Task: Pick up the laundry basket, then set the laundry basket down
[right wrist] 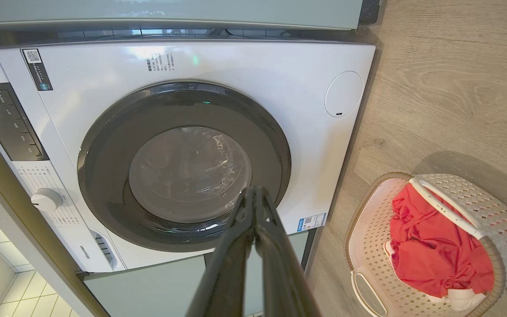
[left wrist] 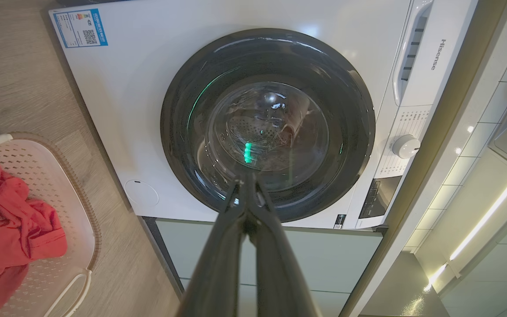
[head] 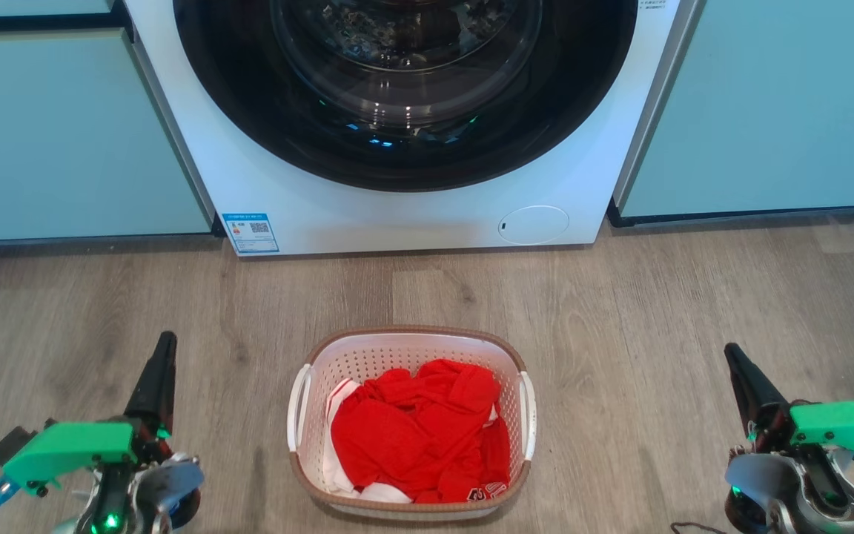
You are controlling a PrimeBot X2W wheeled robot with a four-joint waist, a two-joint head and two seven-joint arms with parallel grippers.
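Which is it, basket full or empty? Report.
Partly full: red clothes lie heaped inside the laundry basket, covering most of its bottom.

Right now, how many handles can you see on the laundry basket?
2. One handle is on the left side of the laundry basket, the other on its right side. None seems hidden.

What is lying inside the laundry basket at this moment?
The laundry basket holds a crumpled heap of red clothing, with white fabric showing at its edges. The heap covers most of the basket's floor, so anything under it cannot be seen.
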